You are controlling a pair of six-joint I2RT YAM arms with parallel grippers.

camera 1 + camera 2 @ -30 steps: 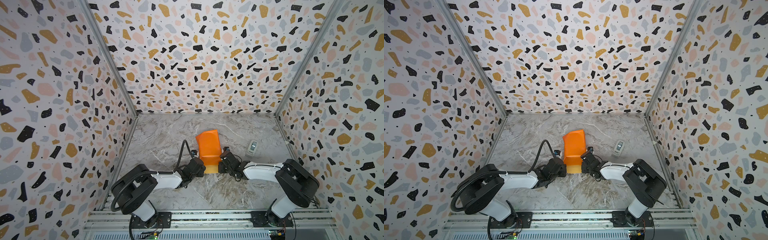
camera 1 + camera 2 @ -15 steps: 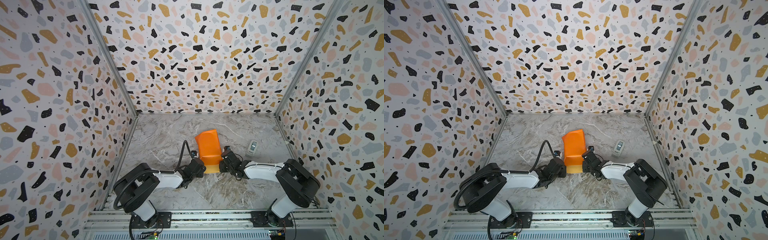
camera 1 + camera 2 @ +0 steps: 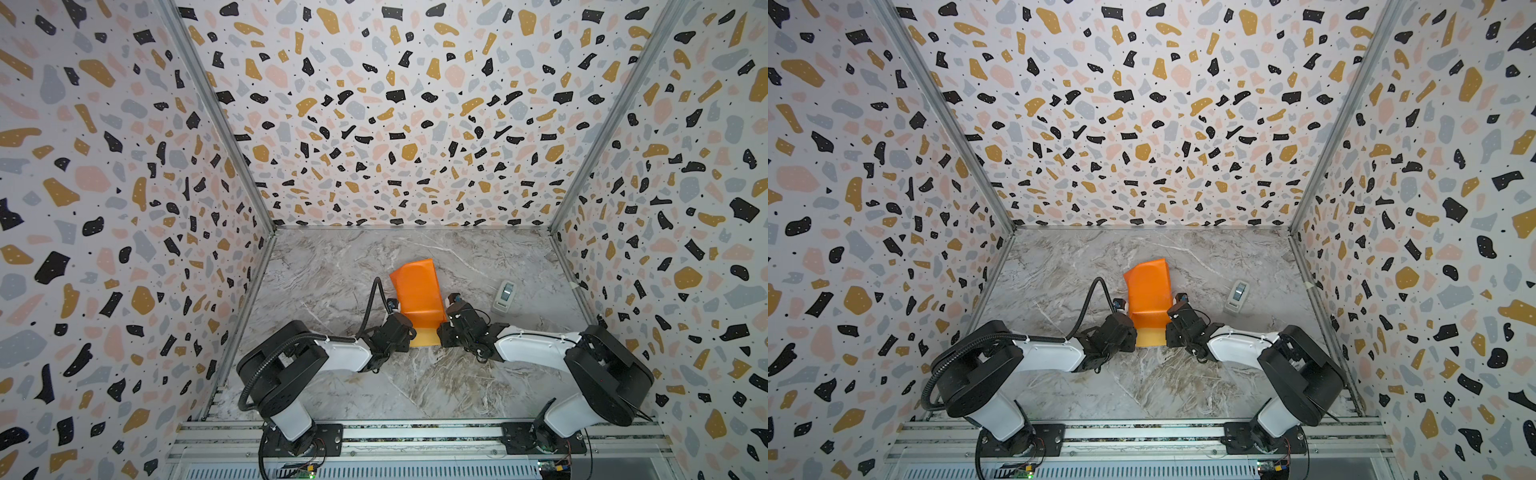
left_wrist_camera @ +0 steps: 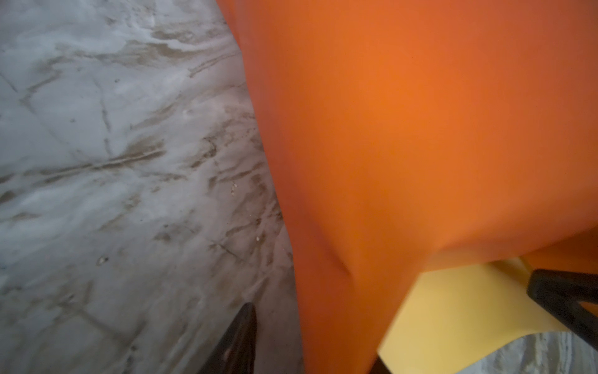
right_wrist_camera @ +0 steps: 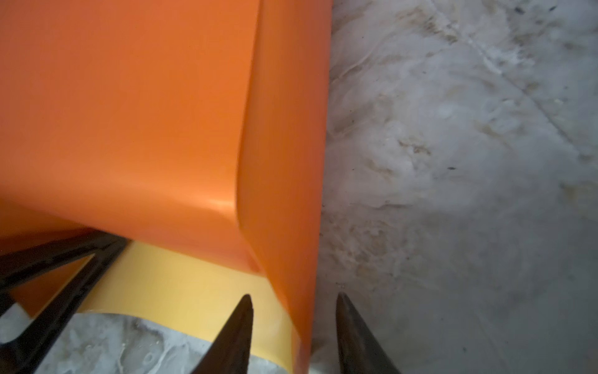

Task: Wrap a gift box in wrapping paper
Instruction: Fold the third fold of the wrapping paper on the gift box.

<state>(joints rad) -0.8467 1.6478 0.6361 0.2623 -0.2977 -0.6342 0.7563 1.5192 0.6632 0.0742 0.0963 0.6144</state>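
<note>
Black fingertips of the right gripper stand parted, straddling without pinching the near right corner of the wrapping paper, a humped sheet, orange outside, yellow beneath. The left gripper stands likewise apart at the near left corner. The paper lies mid-way on the grey marbled tabletop.

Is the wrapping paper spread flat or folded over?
Folded over: the wrapping paper humps up orange side out, creased along one side, with a yellow strip showing at its near end.

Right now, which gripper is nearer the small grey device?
Right. The right gripper is at the wrapping paper edge nearest the grey device; the left gripper is across the paper.
</note>
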